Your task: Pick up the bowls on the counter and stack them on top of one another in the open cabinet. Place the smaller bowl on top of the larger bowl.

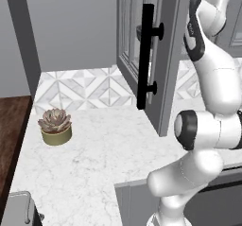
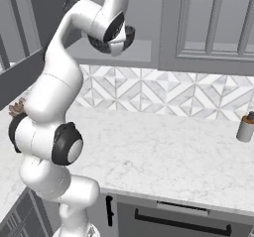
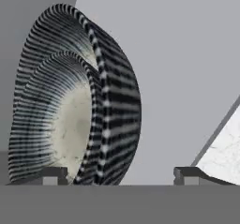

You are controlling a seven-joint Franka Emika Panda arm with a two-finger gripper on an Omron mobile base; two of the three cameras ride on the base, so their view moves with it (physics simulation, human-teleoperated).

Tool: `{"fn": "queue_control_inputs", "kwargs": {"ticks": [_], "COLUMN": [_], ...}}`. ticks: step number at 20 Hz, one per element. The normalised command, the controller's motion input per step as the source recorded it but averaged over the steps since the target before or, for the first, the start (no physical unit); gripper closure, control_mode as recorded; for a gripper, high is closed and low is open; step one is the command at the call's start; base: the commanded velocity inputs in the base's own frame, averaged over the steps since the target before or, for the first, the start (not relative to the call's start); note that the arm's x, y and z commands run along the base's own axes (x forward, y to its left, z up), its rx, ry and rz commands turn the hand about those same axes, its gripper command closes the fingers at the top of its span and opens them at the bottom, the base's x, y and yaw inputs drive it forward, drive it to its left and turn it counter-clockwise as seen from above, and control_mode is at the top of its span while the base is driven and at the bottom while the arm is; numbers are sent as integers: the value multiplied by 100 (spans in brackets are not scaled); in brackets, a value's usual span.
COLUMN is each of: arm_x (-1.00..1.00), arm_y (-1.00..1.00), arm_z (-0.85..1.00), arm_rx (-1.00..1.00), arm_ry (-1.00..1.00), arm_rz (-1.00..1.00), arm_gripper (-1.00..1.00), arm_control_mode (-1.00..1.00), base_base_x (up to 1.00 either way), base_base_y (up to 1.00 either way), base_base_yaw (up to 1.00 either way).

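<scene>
**A:** Start at the fingers. What are they doing?

**B:** In the hand view the gripper [image 3: 119,174] has its two dark tips spread wide with nothing between them. The left tip [image 3: 54,174] sits just at the lower rim of the bowls, but I can't tell whether it touches.

**A:** And the bowls themselves?

**B:** The smaller bowl [image 3: 65,124] is nested inside the larger bowl [image 3: 115,101], both inside the open cabinet [image 1: 165,55], against its plain grey wall. The camera is rolled, so they look tipped on edge; their mouths face left in that view, with the shared axis running roughly side to side. In the room they probably sit mouth up.

**A:** How would they handle?

**B:** My guess is stiff, ribbed ceramic: moderately heavy, brittle and a bit slick. The rim is the only real place to pinch, one finger inside and one outside.

**A:** Beyond that?

**B:** A sliver of the counter [image 3: 225,148] shows at the lower right, and the succulent pot [image 1: 56,126] stands well apart on the marble
</scene>
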Motion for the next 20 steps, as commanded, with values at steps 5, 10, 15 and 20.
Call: {"fn": "queue_control_inputs", "kwargs": {"ticks": [5,10,15,20], "arm_x": [-100,-100,-100,-100], "arm_y": [-51,-41,-36,-66], "arm_z": [-60,-100,-100,-100], "arm_rx": [4,-2,-20,-23], "arm_ry": [-42,-29,-3,1], "arm_rz": [-1,0,0,1], "arm_gripper": [-100,-100,-100,-100], "arm_control_mode": [-100,-100,-100,-100], "base_base_x": [0,0,0,0], "base_base_y": [0,0,0,0], "base_base_yaw": [0,0,0,0]}}
